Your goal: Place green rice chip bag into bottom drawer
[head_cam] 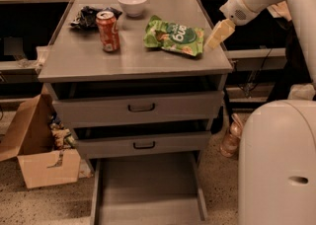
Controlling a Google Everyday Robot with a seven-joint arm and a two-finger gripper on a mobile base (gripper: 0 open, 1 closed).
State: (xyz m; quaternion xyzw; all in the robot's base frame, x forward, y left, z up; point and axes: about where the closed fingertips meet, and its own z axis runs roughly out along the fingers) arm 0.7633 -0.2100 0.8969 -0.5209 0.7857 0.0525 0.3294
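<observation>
The green rice chip bag (174, 35) lies flat on the grey cabinet top (133, 58), right of centre. My gripper (217, 34) hangs from the white arm at the upper right, just right of the bag's right edge and close above the cabinet top. The bottom drawer (147, 189) is pulled out at the foot of the cabinet; its flat floor holds nothing.
A red soda can (108, 30), a crumpled black wrapper (88, 17) and a white bowl (132, 3) stand on the left and back of the top. Two upper drawers with dark handles (141, 106) are slightly open. A cardboard box (42, 152) sits left; a bottle (231, 137) stands right.
</observation>
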